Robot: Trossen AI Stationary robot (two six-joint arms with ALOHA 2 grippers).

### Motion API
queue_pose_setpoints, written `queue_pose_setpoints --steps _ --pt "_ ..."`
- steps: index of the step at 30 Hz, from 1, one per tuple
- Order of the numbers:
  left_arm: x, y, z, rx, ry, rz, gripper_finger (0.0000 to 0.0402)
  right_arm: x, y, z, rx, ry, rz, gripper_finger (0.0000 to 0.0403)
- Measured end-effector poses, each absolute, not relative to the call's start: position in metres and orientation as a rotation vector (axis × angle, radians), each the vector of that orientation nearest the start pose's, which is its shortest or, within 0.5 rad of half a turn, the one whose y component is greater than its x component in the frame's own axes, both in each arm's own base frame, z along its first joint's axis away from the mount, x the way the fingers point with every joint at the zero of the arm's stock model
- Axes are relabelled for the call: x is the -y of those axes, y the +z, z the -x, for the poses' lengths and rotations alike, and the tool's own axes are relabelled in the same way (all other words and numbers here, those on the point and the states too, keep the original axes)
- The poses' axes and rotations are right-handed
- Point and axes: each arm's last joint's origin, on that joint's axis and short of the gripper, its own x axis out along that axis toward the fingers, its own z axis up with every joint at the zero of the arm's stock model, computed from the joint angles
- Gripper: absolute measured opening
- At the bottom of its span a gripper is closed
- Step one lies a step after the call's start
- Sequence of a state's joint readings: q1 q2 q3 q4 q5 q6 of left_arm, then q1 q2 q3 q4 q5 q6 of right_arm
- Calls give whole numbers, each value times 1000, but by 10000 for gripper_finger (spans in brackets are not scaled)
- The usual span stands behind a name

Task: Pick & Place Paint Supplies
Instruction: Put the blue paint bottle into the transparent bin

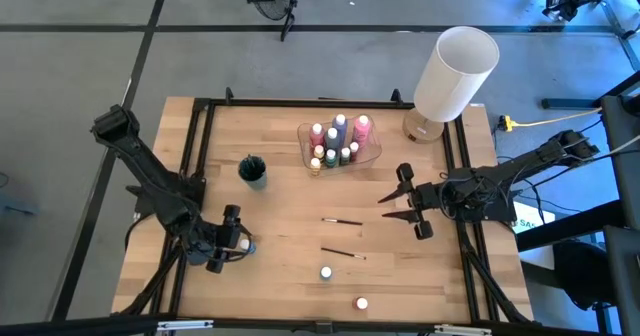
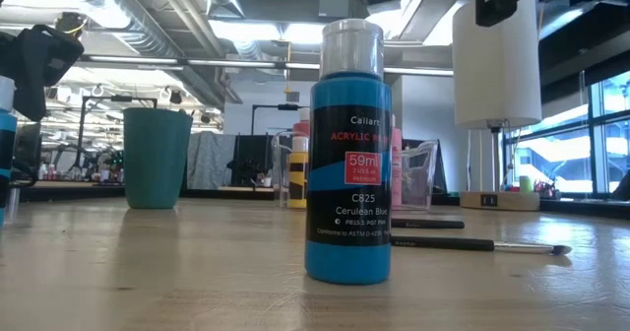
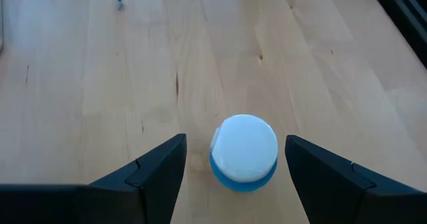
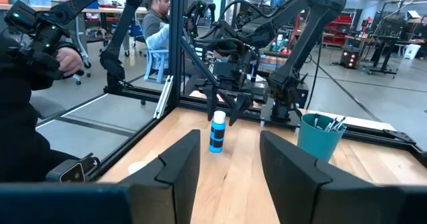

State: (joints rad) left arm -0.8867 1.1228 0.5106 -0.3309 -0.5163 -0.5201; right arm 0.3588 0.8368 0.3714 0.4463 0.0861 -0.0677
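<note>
In the left wrist view a blue paint bottle (image 3: 243,151) with a white cap stands upright on the table. My left gripper (image 3: 235,144) is open, with one finger on each side of the bottle and a gap on both. In the high view this gripper (image 1: 232,238) is near the table's left near part. My right gripper (image 1: 386,208) hovers open right of centre and holds nothing. Two thin paintbrushes (image 1: 342,220) (image 1: 343,253) lie flat mid-table. Two more small bottles (image 1: 326,273) (image 1: 362,303) stand by the near edge. One of them, a cerulean blue bottle (image 2: 346,154), fills the low view.
A clear container (image 1: 372,154) at the far middle holds several pink, purple and small white-capped bottles. A teal cup (image 1: 253,169) with brushes stands left of it. The big white lamp (image 1: 455,76) is at the far right corner. A black frame (image 1: 190,166) borders the table. People sit beyond the table (image 4: 157,24).
</note>
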Motion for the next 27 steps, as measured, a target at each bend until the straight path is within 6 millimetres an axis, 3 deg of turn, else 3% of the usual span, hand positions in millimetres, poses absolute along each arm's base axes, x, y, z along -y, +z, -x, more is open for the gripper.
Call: queue_pose_setpoints --steps 5,19,23,27 --pt "142 175 -135 -771 -144 -133 238 -62 241 -175 -9 255 79 158" --pt "143 176 -135 -761 -171 -163 119 -62 241 -175 -9 255 91 158" --pt "143 176 -135 -761 -171 -164 116 -62 239 -175 -33 257 96 158" --pt "139 176 -140 -785 -126 -46 116 -62 237 -175 -48 257 100 158"
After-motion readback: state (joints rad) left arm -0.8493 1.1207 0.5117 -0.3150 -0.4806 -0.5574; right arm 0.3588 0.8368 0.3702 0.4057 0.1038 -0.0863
